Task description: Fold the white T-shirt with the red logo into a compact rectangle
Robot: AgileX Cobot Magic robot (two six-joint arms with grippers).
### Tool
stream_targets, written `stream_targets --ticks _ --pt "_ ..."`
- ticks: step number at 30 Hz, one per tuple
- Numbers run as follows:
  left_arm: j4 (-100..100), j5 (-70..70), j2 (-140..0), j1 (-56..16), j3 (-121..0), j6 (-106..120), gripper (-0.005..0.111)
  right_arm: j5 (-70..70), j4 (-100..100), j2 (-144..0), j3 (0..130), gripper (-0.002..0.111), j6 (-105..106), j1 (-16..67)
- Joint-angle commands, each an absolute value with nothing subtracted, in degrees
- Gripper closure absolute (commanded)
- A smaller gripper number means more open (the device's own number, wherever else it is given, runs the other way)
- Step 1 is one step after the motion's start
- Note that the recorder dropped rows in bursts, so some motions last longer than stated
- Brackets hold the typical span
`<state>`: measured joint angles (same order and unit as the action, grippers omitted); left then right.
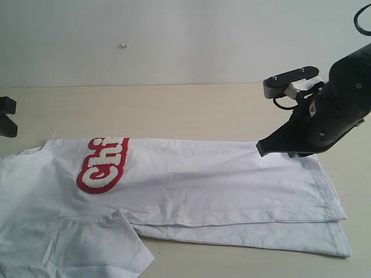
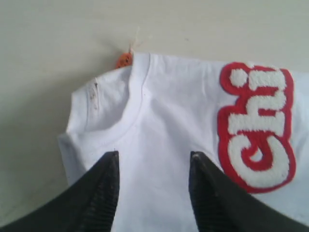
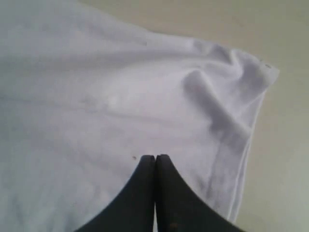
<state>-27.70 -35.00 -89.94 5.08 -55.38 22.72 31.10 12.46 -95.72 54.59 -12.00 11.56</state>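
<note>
Shirt (image 1: pixel 220 179) folded lengthwise, long axis left-right in exterior view: collar (image 2: pixel 137 101) left, hem (image 1: pixel 333 202) right. Left claw (image 2: pixel 153 159) spread near collar; right claw (image 3: pixel 155 157) pressed together at hem.

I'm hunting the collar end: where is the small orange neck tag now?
In the left wrist view, the small orange neck tag pokes out behind the ribbed round collar of the white cotton T-shirt, beyond the open left pincer.

Left gripper (image 2: pixel 154 191) has jaws spread apart; right gripper (image 3: pixel 155 159) has jaws pressed together.
</note>
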Motion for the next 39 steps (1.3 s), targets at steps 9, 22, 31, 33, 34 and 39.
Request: stream_targets --ticks 9,22,31,33,34,39 --pt "-34.1 -32.7 -75.2 5.1 -33.6 22.9 0.061 32.7 1.7 -86.4 45.3 0.108 -5.2 11.3" --pt "-42.8 -39.0 -68.9 5.1 -18.6 17.8 0.044 32.8 -7.7 -75.3 36.4 0.108 1.5 11.3" --pt "-32.7 -31.9 -74.1 5.1 -18.6 9.6 0.031 32.6 -11.5 -75.3 36.4 0.108 5.1 11.3" --pt "-32.6 -30.6 -75.6 5.1 -18.6 9.5 0.028 32.6 -11.5 -75.3 36.4 0.108 5.1 11.3" --pt "-32.6 -29.5 -76.4 5.1 -18.6 9.5 0.029 32.6 -11.5 -75.3 36.4 0.108 5.1 11.3" --pt "-34.7 -25.9 -79.5 5.1 -18.7 11.4 0.029 32.6 -12.6 -75.3 36.4 0.108 6.2 11.3"
